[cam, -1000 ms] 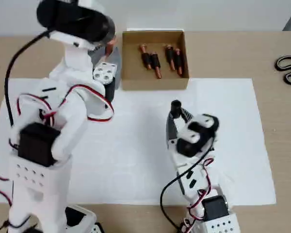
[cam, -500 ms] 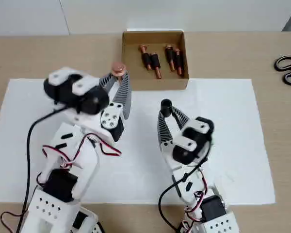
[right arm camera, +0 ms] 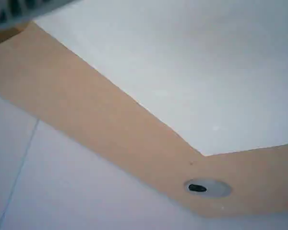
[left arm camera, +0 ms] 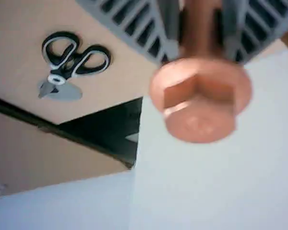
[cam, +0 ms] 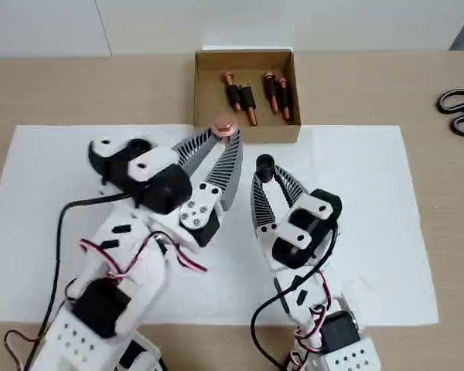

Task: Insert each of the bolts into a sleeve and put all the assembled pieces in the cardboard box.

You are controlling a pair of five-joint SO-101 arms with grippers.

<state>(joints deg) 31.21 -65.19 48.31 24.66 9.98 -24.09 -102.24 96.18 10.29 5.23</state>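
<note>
Copper-coloured bolt (cam: 223, 127) sits clamped at the tips of the left gripper (cam: 222, 137), its long axis upright, across the fingers, hexagonal head pointing up; the shank is mostly hidden between the fingers. Half a second ago this bolt was farther left, off the box's corner; it has swung right and now hangs near the black sleeve (cam: 264, 165). That sleeve is pinched in the right gripper (cam: 267, 175), roughly upright with one round end facing up, and has barely shifted. Four assembled pieces (cam: 247, 99) lie in the box, pointing lengthwise front to back. Scissors (left arm camera: 75, 61) rest on the desk (cam: 62, 85) far right.
</note>
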